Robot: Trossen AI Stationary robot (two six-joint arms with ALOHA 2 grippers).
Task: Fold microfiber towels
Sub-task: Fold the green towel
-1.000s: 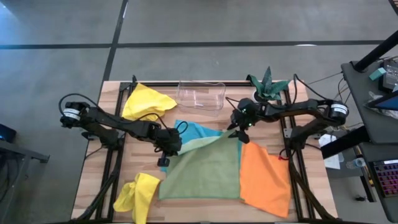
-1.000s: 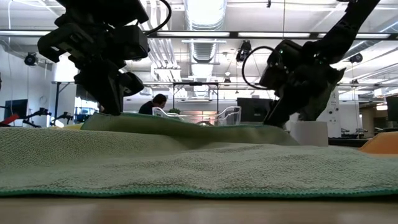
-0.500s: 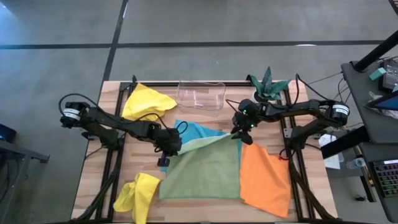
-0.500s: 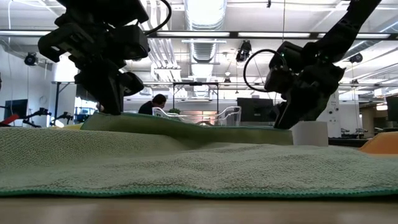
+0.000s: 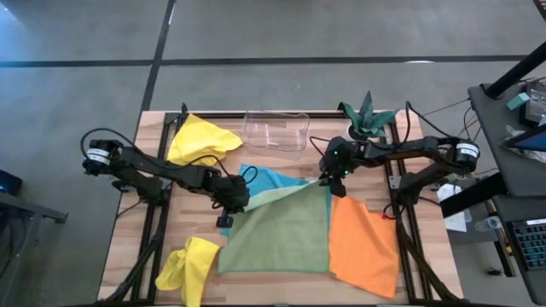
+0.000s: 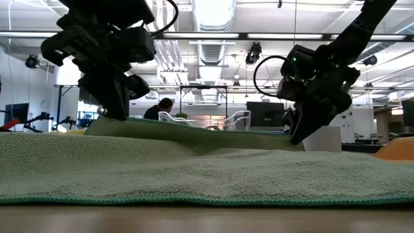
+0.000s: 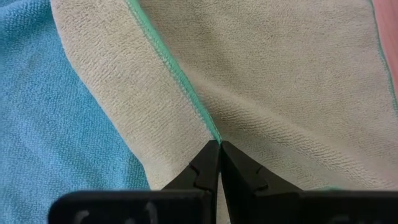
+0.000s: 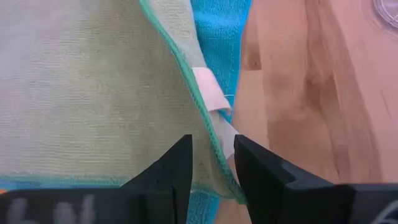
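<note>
The sage green towel (image 5: 281,234) lies spread mid-table, over the turquoise towel (image 5: 271,180) and beside the orange towel (image 5: 363,243). One yellow towel (image 5: 200,141) lies far left and another (image 5: 189,269) near left. My left gripper (image 5: 229,207) is shut at the green towel's far left corner. My right gripper (image 8: 213,155) is open at its far right corner (image 5: 322,186). Its fingers stand on either side of the hem and a white tag (image 8: 210,93). My left gripper pinches the green towel's teal hem (image 7: 210,132) between its two fingertips, at the far left corner. The fingers slant down from the table's left. Whether they hold one layer or several does not show. The held edge (image 6: 107,123) sits a little above the table. I cannot tell whether my right gripper touches the towel.
A clear plastic tray (image 5: 275,130) stands at the far edge. A green plant in a white pot (image 5: 368,118) stands far right, close behind my right arm. Bare wood (image 8: 298,93) shows to the right of the turquoise towel.
My right gripper has tipped its fingers further down at the green towel's far right corner. The towels lie as before.
</note>
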